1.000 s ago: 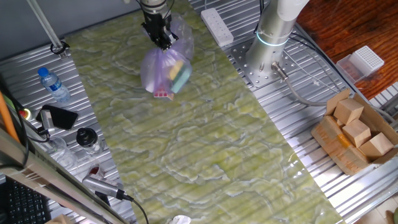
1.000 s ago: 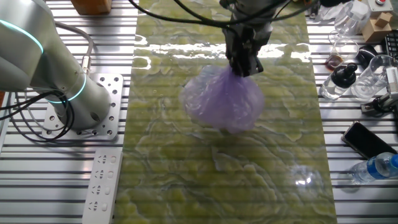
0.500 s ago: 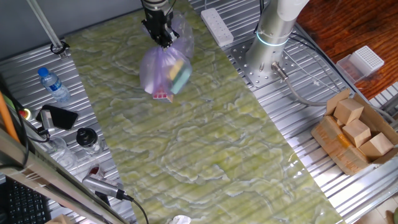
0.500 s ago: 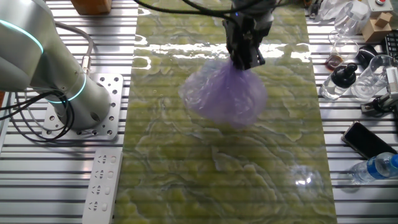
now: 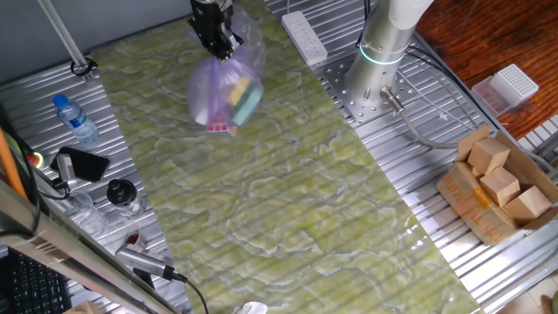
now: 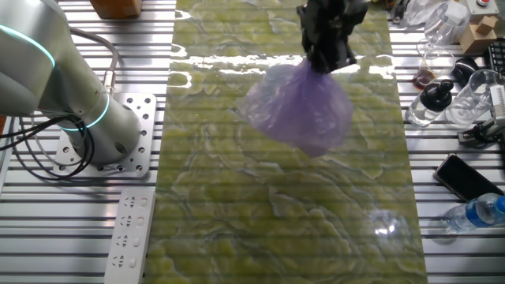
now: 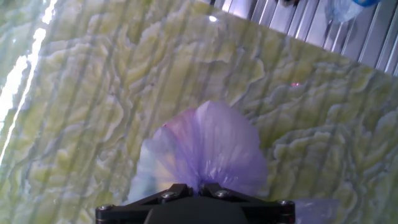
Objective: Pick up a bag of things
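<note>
The bag of things (image 5: 223, 94) is a crinkly pale-purple plastic bag; a yellow block, a teal item and a pink-edged cube show through it. It hangs in the air above the green marbled mat (image 5: 288, 201), clear of the surface. My gripper (image 5: 216, 48) is shut on the bag's gathered top. In the other fixed view the gripper (image 6: 327, 61) pinches the neck and the bag (image 6: 304, 110) hangs below it. In the hand view the bag (image 7: 202, 152) bulges just beyond my closed fingertips (image 7: 196, 190).
A cardboard box of wooden blocks (image 5: 497, 187) stands at the right. A power strip (image 5: 303, 37) and the arm's base (image 5: 379, 61) are at the back. A water bottle (image 5: 74, 118), a phone (image 5: 83, 163) and glass jars (image 5: 122, 196) lie at the left.
The gripper has risen and shifted a little with the bag, which now hangs higher above the mat.
</note>
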You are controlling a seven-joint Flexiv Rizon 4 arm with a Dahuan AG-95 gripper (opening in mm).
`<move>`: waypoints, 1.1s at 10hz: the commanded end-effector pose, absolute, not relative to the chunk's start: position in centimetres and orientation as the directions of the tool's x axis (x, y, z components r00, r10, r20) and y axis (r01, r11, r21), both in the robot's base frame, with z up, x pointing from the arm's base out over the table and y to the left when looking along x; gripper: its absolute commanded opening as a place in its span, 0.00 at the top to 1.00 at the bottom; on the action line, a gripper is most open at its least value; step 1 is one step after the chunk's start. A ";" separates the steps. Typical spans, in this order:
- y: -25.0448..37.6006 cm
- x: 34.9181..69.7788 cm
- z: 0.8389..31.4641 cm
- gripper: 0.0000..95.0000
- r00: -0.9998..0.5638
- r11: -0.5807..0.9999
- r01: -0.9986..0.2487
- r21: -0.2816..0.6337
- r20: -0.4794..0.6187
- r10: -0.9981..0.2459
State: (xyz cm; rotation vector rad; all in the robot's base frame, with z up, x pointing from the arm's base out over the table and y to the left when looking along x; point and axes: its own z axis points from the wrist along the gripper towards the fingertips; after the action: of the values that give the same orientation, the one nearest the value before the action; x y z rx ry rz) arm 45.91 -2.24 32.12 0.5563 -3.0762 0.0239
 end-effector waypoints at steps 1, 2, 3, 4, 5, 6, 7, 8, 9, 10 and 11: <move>-2.2 45.7 32.3 1.00 -0.938 0.938 -0.346 -0.018 0.007 -0.346; -2.2 45.4 32.5 1.00 -0.940 0.940 -0.341 -0.020 0.002 -0.341; -2.2 45.3 32.6 1.00 -0.941 0.940 -0.340 -0.021 0.003 -0.340; -2.3 44.6 33.2 1.00 -0.941 0.941 -0.337 -0.024 0.005 -0.337; -2.5 44.0 33.6 1.00 -0.942 0.942 -0.335 -0.026 0.004 -0.335; -2.6 43.6 33.9 1.00 -0.943 0.943 -0.331 -0.025 0.000 -0.331; -2.7 43.2 34.2 1.00 -0.944 0.944 -0.328 -0.021 -0.005 -0.329; -2.7 43.0 34.3 1.00 -0.945 0.945 -0.326 -0.019 -0.005 -0.326; -2.8 42.9 34.3 1.00 -0.953 0.953 -0.303 -0.021 -0.004 -0.303; -2.8 42.9 34.3 1.00 -0.955 0.955 -0.297 -0.016 -0.005 -0.297; -2.8 42.9 34.3 1.00 -0.955 0.955 -0.297 -0.013 -0.002 -0.297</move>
State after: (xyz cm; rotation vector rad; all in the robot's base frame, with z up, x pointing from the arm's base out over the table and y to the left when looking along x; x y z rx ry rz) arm 42.99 -2.86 34.34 0.4645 -3.1092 0.0175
